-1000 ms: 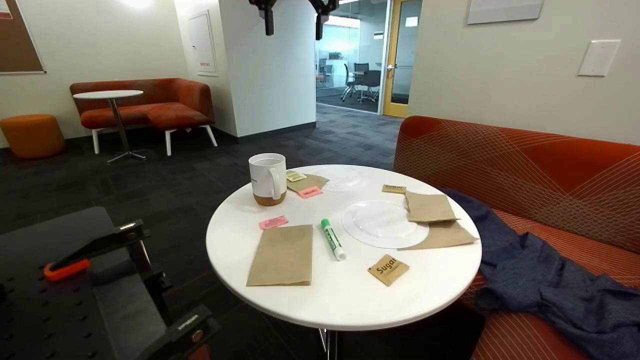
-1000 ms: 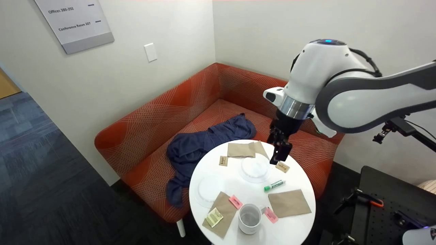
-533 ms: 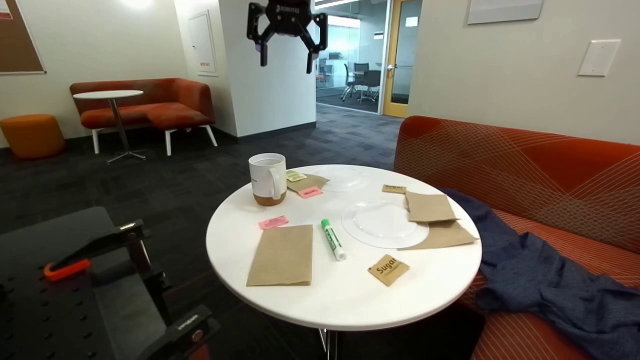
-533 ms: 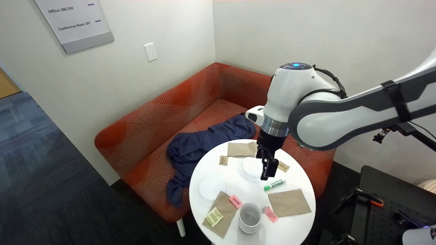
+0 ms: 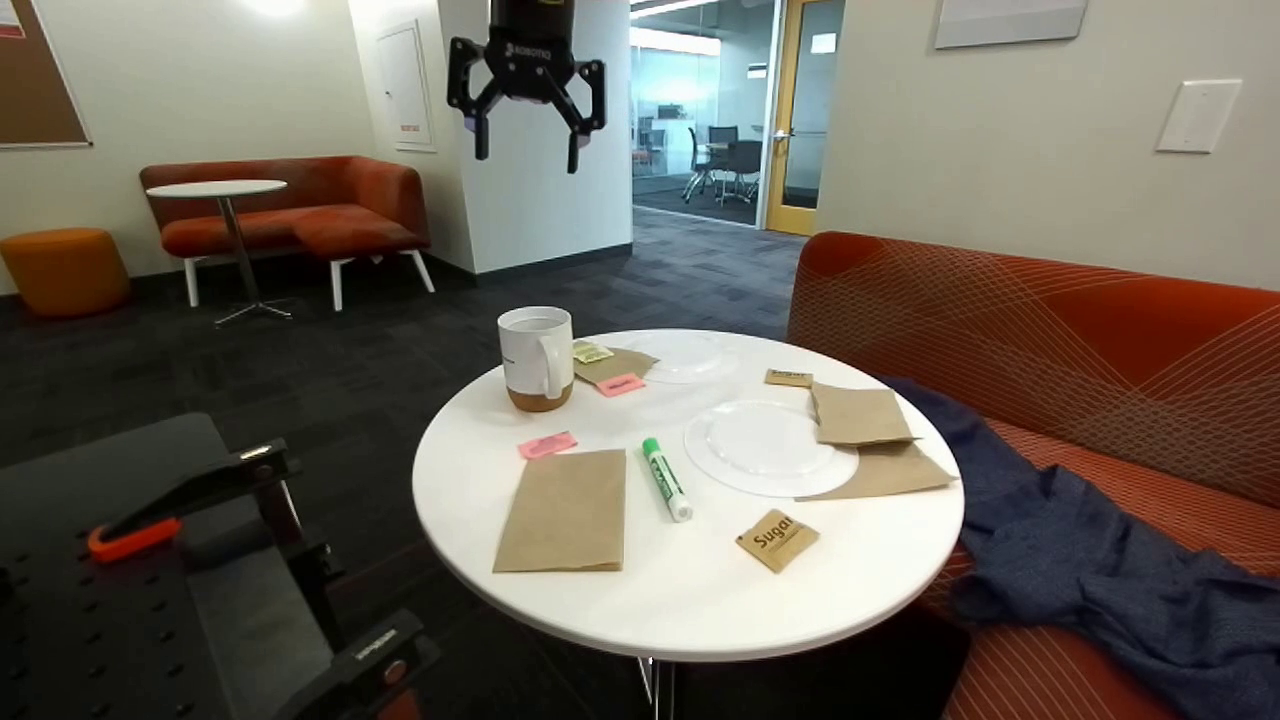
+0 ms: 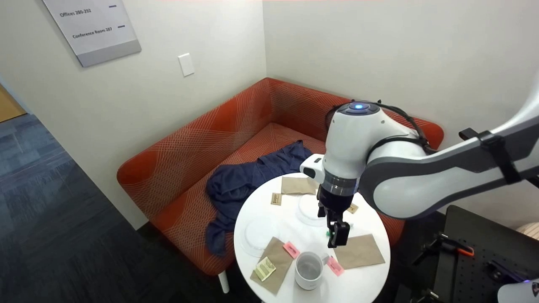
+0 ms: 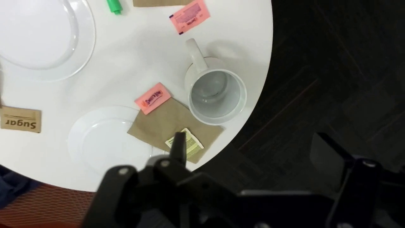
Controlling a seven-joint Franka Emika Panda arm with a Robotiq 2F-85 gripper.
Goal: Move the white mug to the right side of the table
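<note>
Table (image 7: pixel 142 63) bright, softly shadowed; floor (image 7: pixel 316 63) dim; gripper (image 7: pixel 251 144) out of focus in the wrist view.

an office lounge, shown by its offices sign (image 6: pixel 94 31) and red sofa (image 6: pixel 252 130).

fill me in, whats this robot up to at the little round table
A robot arm is meant to move the white mug to the right side of the round table. It isn't holding anything at this moment: its gripper is open and up in the air, higher than the mug. The mug stands upright near the table's edge and has not been picked up yet. A green-capped marker and two clear plates are also on the tabletop.
</note>
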